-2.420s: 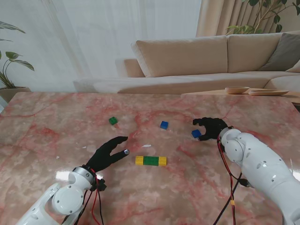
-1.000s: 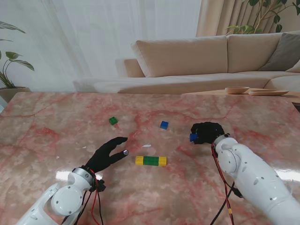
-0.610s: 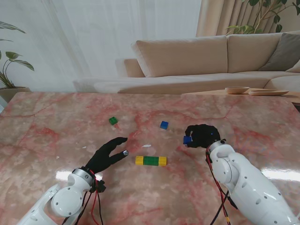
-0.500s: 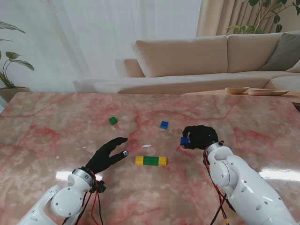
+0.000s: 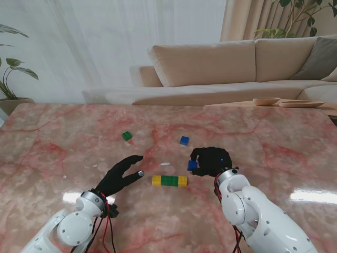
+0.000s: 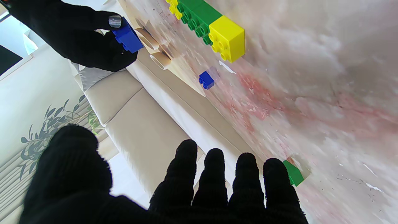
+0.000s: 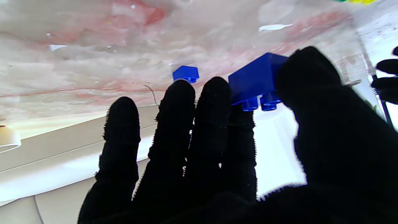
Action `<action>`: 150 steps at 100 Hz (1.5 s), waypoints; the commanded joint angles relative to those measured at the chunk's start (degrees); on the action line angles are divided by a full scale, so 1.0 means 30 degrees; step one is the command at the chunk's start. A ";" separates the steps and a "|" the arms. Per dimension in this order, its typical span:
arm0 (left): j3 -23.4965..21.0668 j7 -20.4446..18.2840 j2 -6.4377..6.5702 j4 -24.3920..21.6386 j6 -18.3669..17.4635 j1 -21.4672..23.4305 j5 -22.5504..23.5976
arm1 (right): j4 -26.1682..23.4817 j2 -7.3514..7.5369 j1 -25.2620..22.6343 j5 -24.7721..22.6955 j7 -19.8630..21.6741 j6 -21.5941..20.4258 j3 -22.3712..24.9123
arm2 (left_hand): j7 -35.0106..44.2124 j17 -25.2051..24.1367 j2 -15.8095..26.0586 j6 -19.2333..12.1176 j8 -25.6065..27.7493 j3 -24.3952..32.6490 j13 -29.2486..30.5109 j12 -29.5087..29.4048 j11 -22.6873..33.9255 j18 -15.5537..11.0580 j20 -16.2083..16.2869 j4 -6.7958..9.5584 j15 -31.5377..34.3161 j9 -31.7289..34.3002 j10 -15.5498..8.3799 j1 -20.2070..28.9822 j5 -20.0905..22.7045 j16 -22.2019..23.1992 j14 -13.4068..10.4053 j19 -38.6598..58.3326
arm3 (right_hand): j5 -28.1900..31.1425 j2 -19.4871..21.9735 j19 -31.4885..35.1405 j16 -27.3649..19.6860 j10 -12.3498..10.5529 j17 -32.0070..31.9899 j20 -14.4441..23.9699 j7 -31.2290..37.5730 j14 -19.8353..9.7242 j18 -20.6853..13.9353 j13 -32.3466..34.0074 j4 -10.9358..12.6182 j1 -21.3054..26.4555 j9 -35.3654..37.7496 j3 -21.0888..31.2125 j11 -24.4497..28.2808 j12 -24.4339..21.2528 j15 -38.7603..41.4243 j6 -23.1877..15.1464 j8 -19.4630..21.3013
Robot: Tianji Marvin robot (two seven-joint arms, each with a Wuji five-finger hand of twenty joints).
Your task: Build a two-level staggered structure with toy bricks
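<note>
A yellow-green-yellow brick row [image 5: 169, 181] [image 6: 207, 26] lies flat on the marble table [image 5: 58, 137]. My right hand [image 5: 211, 161] [image 6: 74, 31] is shut on a blue brick [image 5: 192, 165] [image 6: 127, 35] [image 7: 255, 81], pinched between thumb and fingers, held just right of and slightly farther than the row's right end. My left hand [image 5: 120, 175] [image 6: 161, 186] is held open above the table to the left of the row, fingers spread. A second blue brick [image 5: 184, 140] [image 6: 206, 80] [image 7: 186, 73] and a small green brick [image 5: 127, 136] [image 6: 293, 173] lie farther away.
A beige sofa [image 5: 210, 63] runs behind the table's far edge. Two shallow bowls [image 5: 287, 102] sit on a side surface at the far right. A potted plant [image 5: 10, 74] stands at the far left.
My right hand has closed on the blue brick, lifted it, and carried it leftward and nearer to me toward the row's right end. The left hand has not moved.
</note>
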 commanded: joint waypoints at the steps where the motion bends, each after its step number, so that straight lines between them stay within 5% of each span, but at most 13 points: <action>1: 0.0012 0.0094 -0.0045 0.0046 -0.0046 0.0127 0.0075 | -0.0180 -0.0147 -0.0316 -0.0035 0.0375 0.0092 -0.0301 | 0.0108 -0.0035 0.0423 -0.0488 0.0105 -0.0144 0.0254 -0.0125 -0.0286 -0.0810 0.0137 0.0122 -0.0713 -0.0156 -0.0405 0.0367 0.0446 -0.0245 -0.0857 -0.0538 | 0.2340 0.1161 0.0437 0.0559 0.0044 -0.0341 0.0145 0.2198 -0.0030 0.0120 -0.0084 -0.0287 0.1191 0.0456 0.1981 -0.0017 0.0564 0.0403 -0.2229 0.0751; 44: 0.0065 0.0041 -0.0024 0.0067 -0.0109 0.0113 0.0109 | -0.0064 -0.0200 -0.0214 -0.0371 -0.0041 0.1032 -0.1807 | 0.0084 -0.0031 0.0456 -0.0493 0.0103 -0.0161 0.0258 -0.0127 -0.0286 -0.0809 0.0175 0.0115 -0.0711 -0.0149 -0.0386 0.0397 0.0449 -0.0247 -0.0839 -0.0527 | 0.2680 0.1039 -0.1577 0.0267 0.0146 -0.2523 -0.0241 0.1834 -0.0051 -0.0210 -0.3335 -0.0456 0.0867 -0.2175 0.2093 -0.0734 0.1026 -0.1275 -0.2455 0.0951; 150: -0.0096 -0.0220 0.0043 -0.0082 -0.0040 0.0270 0.0139 | 0.1680 -0.0377 0.1665 -0.0523 -0.0341 0.3260 -0.4480 | 0.0117 -0.0035 0.0508 -0.0495 0.0106 -0.0141 0.0253 -0.0121 -0.0280 -0.0811 0.0129 0.0106 -0.0694 -0.0146 -0.0413 0.0458 0.0442 -0.0238 -0.0843 -0.0662 | 0.2503 0.1426 -0.2007 0.0191 0.0165 -0.2719 0.0229 0.1436 -0.0134 -0.0339 -0.3882 -0.0483 0.0577 -0.3074 0.1954 -0.0570 0.0741 -0.1305 -0.2644 0.1424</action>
